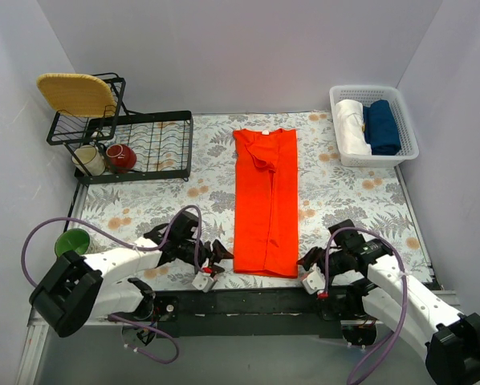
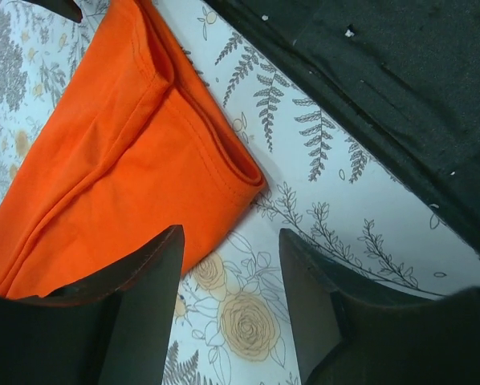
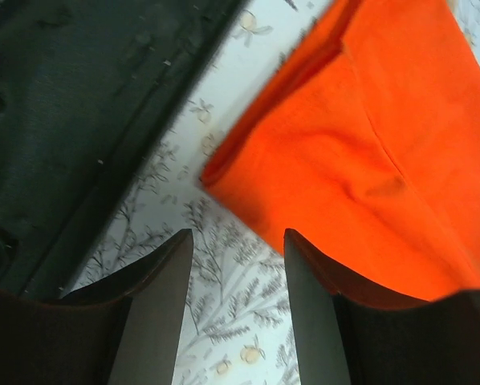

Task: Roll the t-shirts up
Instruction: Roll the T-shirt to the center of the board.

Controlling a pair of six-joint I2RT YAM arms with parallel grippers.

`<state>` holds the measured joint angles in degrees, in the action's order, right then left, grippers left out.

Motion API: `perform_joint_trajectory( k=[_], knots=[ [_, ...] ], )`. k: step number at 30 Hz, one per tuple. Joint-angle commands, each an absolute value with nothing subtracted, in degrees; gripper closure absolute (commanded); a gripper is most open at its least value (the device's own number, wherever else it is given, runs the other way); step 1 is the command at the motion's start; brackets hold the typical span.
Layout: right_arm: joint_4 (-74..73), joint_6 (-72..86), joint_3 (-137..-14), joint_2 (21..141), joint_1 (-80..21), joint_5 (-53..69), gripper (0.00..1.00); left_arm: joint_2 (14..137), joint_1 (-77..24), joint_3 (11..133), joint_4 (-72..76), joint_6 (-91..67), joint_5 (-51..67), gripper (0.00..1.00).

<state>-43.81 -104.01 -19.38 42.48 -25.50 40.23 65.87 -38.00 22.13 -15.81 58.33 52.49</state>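
Bright orange-red t-shirt [image 1: 265, 204], folded into a long narrow strip, flat mid-tabletop [image 1: 344, 192], collar toward the far edge, hem by the near edge. Left gripper [image 1: 217, 257] and right gripper [image 1: 307, 261] parted, empty, just beside the hem corners.

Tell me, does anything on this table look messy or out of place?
Only a small thing: the orange t-shirt, folded into a long strip, has a rumpled sleeve fold near its collar end. Nothing looks spilled or broken.
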Motion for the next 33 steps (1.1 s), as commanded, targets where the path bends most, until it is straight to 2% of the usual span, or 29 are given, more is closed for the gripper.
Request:
perform_joint_trajectory(
  k=[1, 10, 14, 20, 33],
  knots=[
    [-43.43, -109.51, -17.67, 44.64, -28.12, 44.73, 0.42, 69.16, -41.48, 21.97, -8.27, 55.03, 50.38, 0.54],
    [-35.07, -103.19, -17.22, 49.74, -33.13, 42.72, 0.44, 74.35, -42.54, 22.76, -5.36, 54.14, 48.34, 0.56],
    [-34.63, -103.01, -17.32, 51.15, -34.1, 42.01, 0.49, 75.15, -43.07, 22.76, -5.36, 54.4, 48.69, 0.59],
    [-34.45, -102.83, -16.88, 50.71, -34.19, 41.05, 0.5, 74.97, -43.42, 22.41, -6.68, 56.34, 49.66, 0.6],
    [-37.97, -103.01, -15.82, 47.72, -34.28, 38.5, 0.53, 77.52, -44.91, 23.11, -7.82, 57.04, 50.19, 0.72]
  ],
)
